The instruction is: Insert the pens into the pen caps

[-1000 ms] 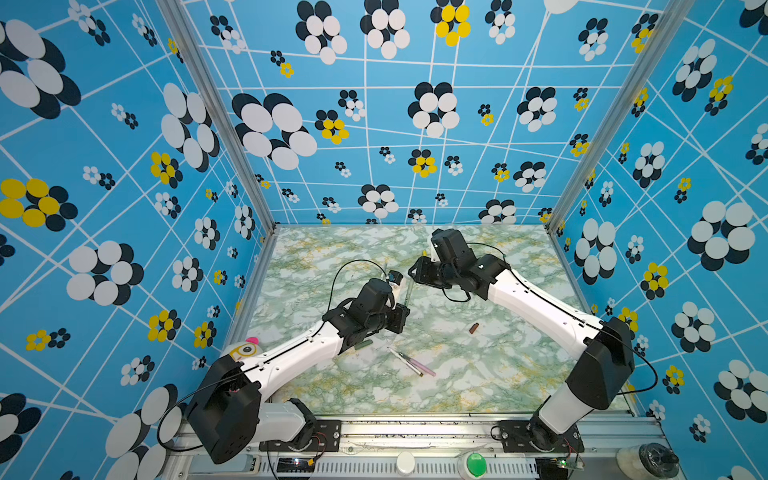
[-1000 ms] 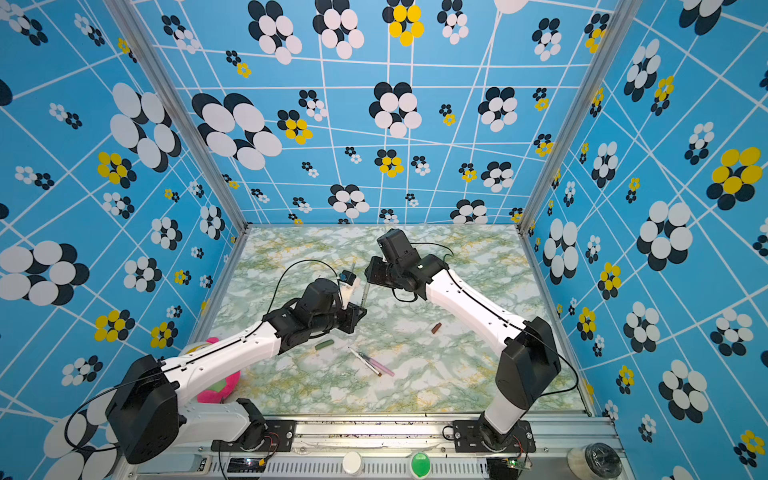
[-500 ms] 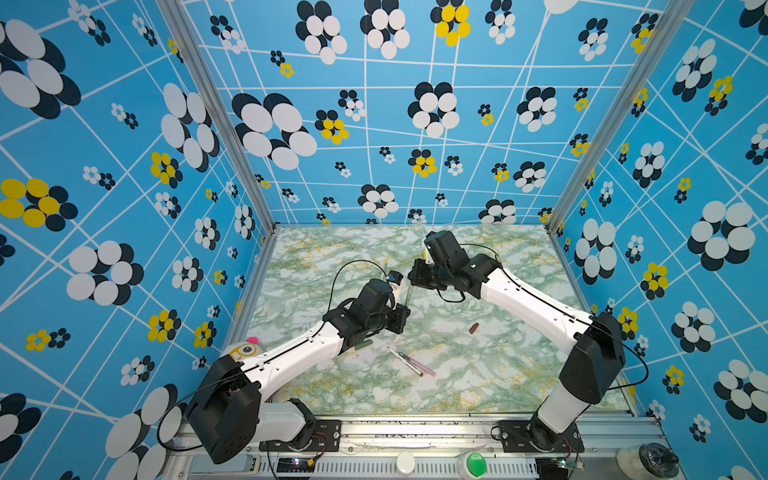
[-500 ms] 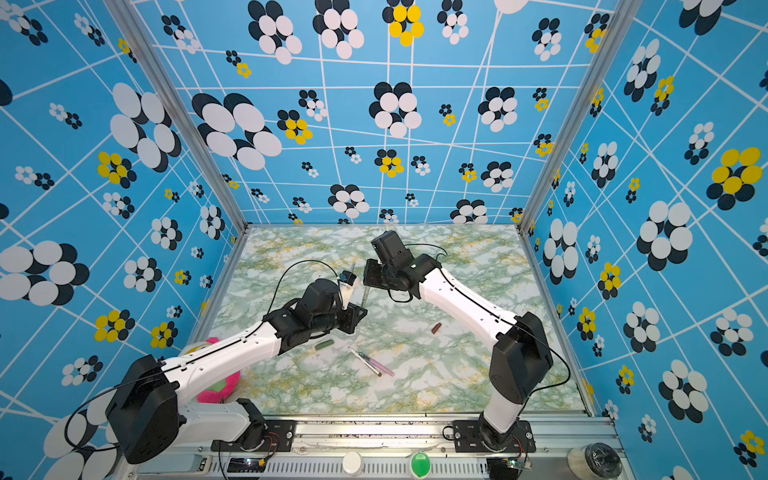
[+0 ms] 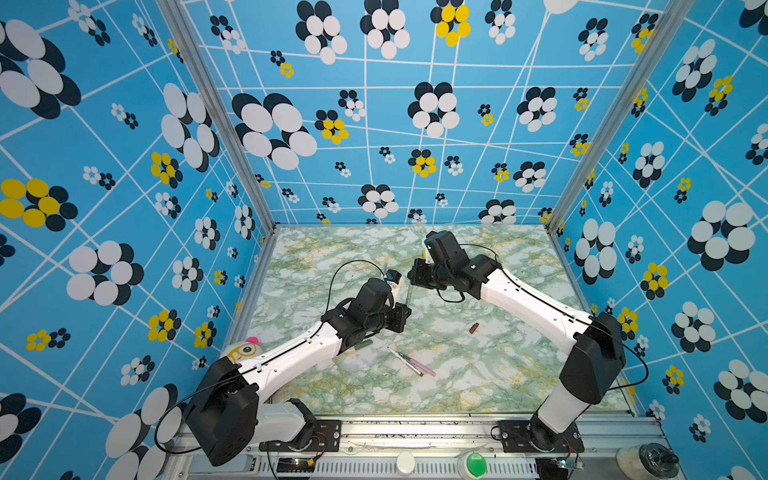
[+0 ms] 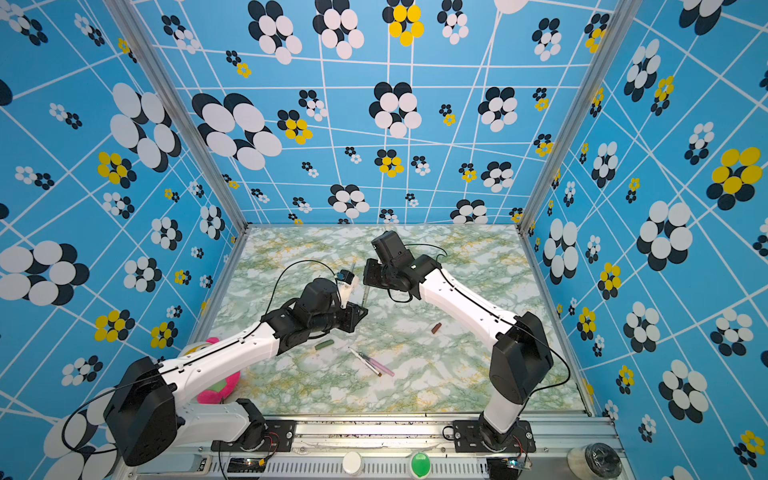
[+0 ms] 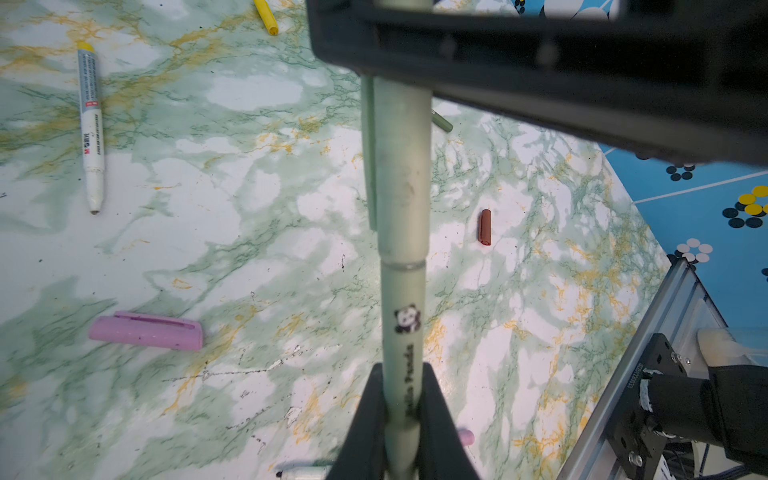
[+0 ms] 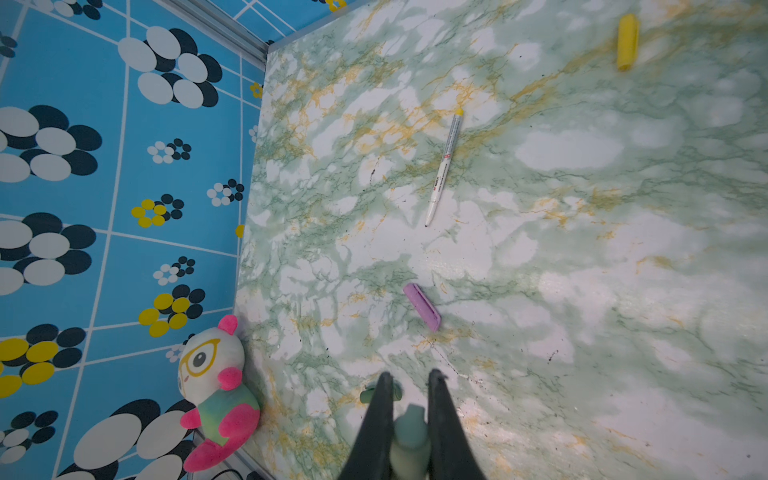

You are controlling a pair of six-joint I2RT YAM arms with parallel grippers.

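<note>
My left gripper is shut on the pale green pen, which carries a panda print. The pale green cap sits over the pen's far end, and my right gripper is shut on that cap. In both top views the pen stands above the table's middle between the left gripper and the right gripper. A pink pen and a white pen lie crossed nearer the front.
Loose on the marble table are a brown cap, a dark green cap, a pink cap, a yellow cap and a yellow-ended pen. A plush toy leans at the left wall.
The right arm has shifted slightly left toward the left gripper, and its jaws have closed on the pale green cap. The left arm has not moved.
</note>
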